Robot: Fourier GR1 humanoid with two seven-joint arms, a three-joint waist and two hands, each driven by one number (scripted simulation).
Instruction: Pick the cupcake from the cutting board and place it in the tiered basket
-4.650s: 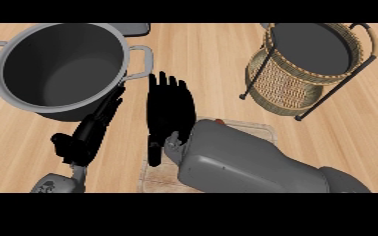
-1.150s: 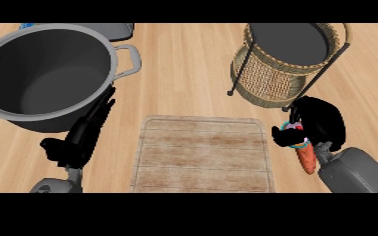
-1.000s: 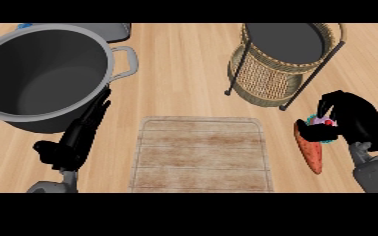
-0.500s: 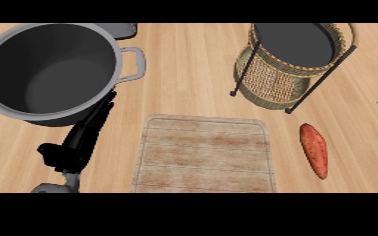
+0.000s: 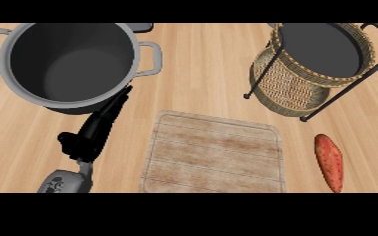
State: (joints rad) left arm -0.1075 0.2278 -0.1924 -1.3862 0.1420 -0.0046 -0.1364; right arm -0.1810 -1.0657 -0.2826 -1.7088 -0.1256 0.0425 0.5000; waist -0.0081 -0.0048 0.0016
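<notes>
Wooden worktop (image 5: 207, 70): we note the board (image 5: 212, 152) bare and no cupcake visible anywhere; whether it sits in the basket (image 5: 314, 65) we cannot tell. Our left robot hand (image 5: 96, 130) rests beside the pot (image 5: 70, 65), fingers straight, holding nothing. Right robot hand out of view.

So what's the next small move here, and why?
Probably bring the right hand back into view over the tiered basket. The cutting board is bare, no cupcake shows anywhere, and only the left hand is visible, resting beside the pot.
</notes>
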